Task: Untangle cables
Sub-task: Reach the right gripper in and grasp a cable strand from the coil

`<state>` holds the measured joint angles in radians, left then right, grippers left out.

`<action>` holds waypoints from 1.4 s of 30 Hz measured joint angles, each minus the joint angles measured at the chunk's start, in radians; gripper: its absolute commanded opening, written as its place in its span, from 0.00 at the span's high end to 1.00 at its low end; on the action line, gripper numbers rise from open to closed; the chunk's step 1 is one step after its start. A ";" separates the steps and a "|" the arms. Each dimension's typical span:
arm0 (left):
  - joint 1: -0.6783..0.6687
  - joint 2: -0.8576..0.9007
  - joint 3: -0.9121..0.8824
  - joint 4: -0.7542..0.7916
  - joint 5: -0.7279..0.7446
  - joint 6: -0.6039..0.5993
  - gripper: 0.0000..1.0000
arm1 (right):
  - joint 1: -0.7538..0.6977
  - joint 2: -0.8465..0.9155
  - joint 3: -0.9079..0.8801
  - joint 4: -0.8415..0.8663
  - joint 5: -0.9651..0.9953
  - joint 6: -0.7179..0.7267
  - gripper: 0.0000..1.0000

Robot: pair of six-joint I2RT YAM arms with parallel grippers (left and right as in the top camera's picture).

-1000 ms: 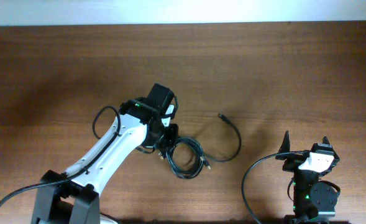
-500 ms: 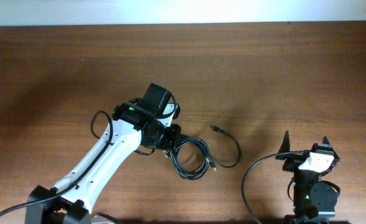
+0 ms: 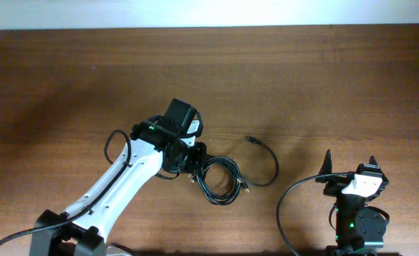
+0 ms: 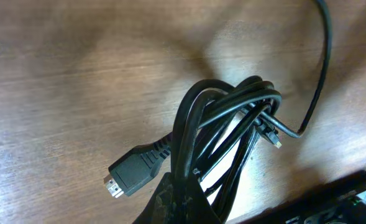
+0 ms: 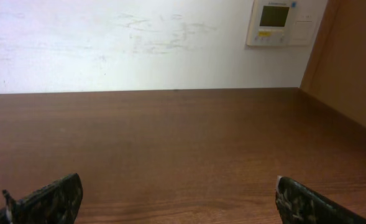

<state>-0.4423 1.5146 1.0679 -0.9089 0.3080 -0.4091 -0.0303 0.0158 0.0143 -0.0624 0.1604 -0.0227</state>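
The cables (image 3: 220,179) are thin black cords coiled in a bundle on the wooden table, with one loose end (image 3: 252,139) arcing out to the right. My left gripper (image 3: 193,165) is shut on the left side of the coil. In the left wrist view the looped cables (image 4: 226,130) run between my fingers (image 4: 183,205), with a black plug (image 4: 136,173) at the left and a small plug tip (image 4: 276,142) at the right. My right gripper (image 3: 348,165) is open and empty at the front right, far from the cables; its fingers frame bare table (image 5: 176,193).
Thicker black wires (image 3: 294,195) loop from the right arm's base and others (image 3: 117,139) from the left arm. A white wall runs along the far table edge (image 5: 170,90), with a wall panel (image 5: 273,22) on it.
My left gripper has dragged the coil slightly to the right. The loose cable end shifted with it. The right arm has not moved.
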 measured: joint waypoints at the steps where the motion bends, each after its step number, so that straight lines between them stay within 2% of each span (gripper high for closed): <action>1: -0.016 0.000 -0.014 -0.010 0.000 0.000 1.00 | 0.000 0.000 0.000 0.000 0.000 0.001 0.01; 5: -0.122 0.000 -0.057 0.004 -0.002 0.001 1.00 | 0.000 0.000 0.000 0.008 -0.015 0.000 0.02; 7: -0.140 0.000 -0.057 0.031 -0.019 0.003 1.00 | -0.001 0.000 0.000 0.010 -0.282 0.106 0.01; 10: -0.141 0.000 -0.058 0.071 -0.121 0.020 1.00 | -0.001 0.000 0.000 0.015 -0.867 0.381 0.01; 12: -0.123 -0.001 -0.058 0.097 -0.154 0.071 1.00 | -0.001 0.000 -0.003 0.063 -1.079 0.529 0.01; 13: -0.097 -0.002 -0.047 0.099 -0.160 0.090 1.00 | -0.001 0.000 0.000 0.211 -1.117 0.631 0.01; 14: -0.081 -0.002 -0.035 0.100 -0.159 0.096 1.00 | -0.001 0.000 -0.003 0.270 -1.120 0.684 0.02; 17: -0.066 -0.002 -0.021 0.101 -0.158 0.103 1.00 | -0.001 0.080 0.100 0.096 -1.101 0.788 0.01; 19: -0.066 -0.004 -0.018 0.091 -0.142 0.104 1.00 | -0.001 0.284 0.253 -0.005 -1.104 0.796 0.01; 21: -0.066 -0.006 -0.010 0.032 -0.125 0.104 1.00 | -0.001 0.467 0.348 -0.085 -1.177 0.741 0.02; 25: -0.065 -0.007 -0.010 -0.007 0.038 0.246 1.00 | -0.001 0.667 0.361 -0.086 -1.321 0.694 0.02; 28: -0.065 -0.007 -0.010 -0.008 0.075 0.287 1.00 | -0.001 0.798 0.362 -0.089 -1.349 0.623 0.02; 31: -0.065 -0.008 -0.010 -0.019 0.082 0.294 1.00 | -0.001 0.841 0.365 -0.159 -1.421 0.495 0.01; 33: -0.065 -0.008 -0.010 -0.023 0.082 0.298 1.00 | -0.001 0.842 0.365 -0.194 -1.438 0.420 0.09; 37: -0.065 -0.008 -0.010 -0.020 0.084 0.378 1.00 | -0.001 0.842 0.365 -0.196 -1.442 0.386 0.14; 40: -0.065 -0.008 -0.010 -0.008 0.086 0.453 1.00 | -0.001 0.842 0.365 -0.195 -1.380 0.382 0.22; 42: -0.065 -0.008 -0.010 0.001 0.146 0.531 1.00 | -0.001 0.842 0.365 -0.195 -1.353 0.381 0.26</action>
<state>-0.5072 1.5070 1.0584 -0.9081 0.4545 0.1223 -0.0315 0.8577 0.3798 -0.2577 -1.1927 0.3588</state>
